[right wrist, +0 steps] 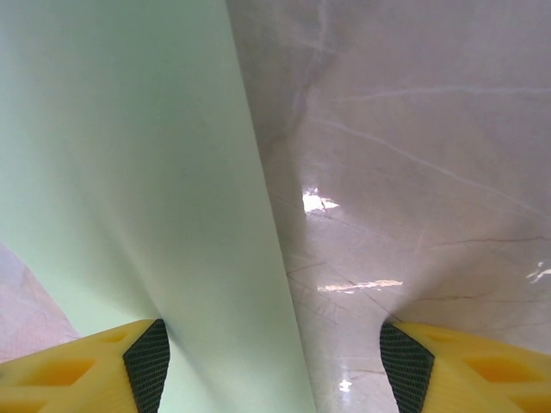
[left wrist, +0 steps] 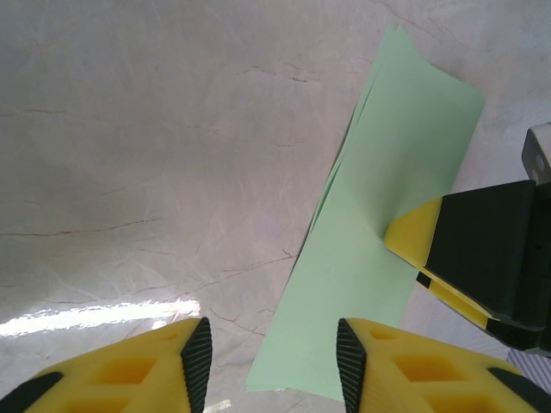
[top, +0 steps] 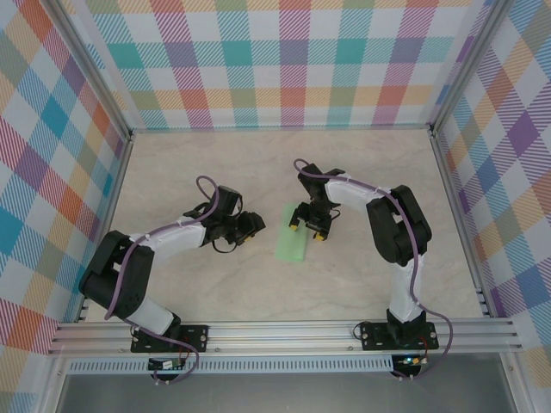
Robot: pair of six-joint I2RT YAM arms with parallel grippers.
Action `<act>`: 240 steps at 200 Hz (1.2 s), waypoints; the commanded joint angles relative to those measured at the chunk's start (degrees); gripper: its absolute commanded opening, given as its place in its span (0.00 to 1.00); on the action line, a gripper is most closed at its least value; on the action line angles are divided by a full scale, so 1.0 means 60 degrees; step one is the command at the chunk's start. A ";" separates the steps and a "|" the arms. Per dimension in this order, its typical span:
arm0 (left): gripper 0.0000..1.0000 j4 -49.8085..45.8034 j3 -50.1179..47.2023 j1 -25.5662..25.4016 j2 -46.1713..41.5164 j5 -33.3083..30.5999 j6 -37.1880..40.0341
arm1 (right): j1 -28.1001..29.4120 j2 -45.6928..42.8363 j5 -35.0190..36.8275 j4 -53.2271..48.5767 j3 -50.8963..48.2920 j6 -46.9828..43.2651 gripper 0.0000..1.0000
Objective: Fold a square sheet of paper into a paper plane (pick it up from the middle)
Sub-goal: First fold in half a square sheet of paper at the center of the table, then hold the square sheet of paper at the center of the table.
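Folded paper sheet (top: pixel 291 245), long axis near-far; L fingers (left wrist: pixel 195 366) apart, R fingers (right wrist: pixel 148 366) apart

Readable text: none anywhere.
Sheet of paper (top: pixel 294 246): plain pale green, no writing or marks.
Desk (top: pixel 215 163): pale marbled surface around the paper, no letters or numbers.
Walls (top: pixel 284 60): coloured check pattern behind and beside the desk, no words or signs.
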 commanded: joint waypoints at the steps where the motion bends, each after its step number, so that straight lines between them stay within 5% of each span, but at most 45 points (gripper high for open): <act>1: 0.43 0.0160 0.0323 -0.0008 0.0257 0.0319 0.0132 | 0.0140 0.0826 0.0339 0.0121 -0.0336 -0.0489 0.70; 96: 0.41 0.0182 0.0556 -0.0094 0.0529 0.0633 0.0278 | 0.0137 0.0864 0.0367 0.0163 -0.0440 -0.0398 0.70; 150: 0.00 -0.0370 0.1685 -0.0442 0.1433 0.0949 0.0647 | 0.0145 0.0885 0.0414 0.0146 -0.0511 -0.0338 0.70; 240: 0.00 -0.1254 0.3296 -0.1033 0.3070 0.0547 0.0924 | 0.0148 0.0849 0.0371 0.0208 -0.0615 -0.0302 0.70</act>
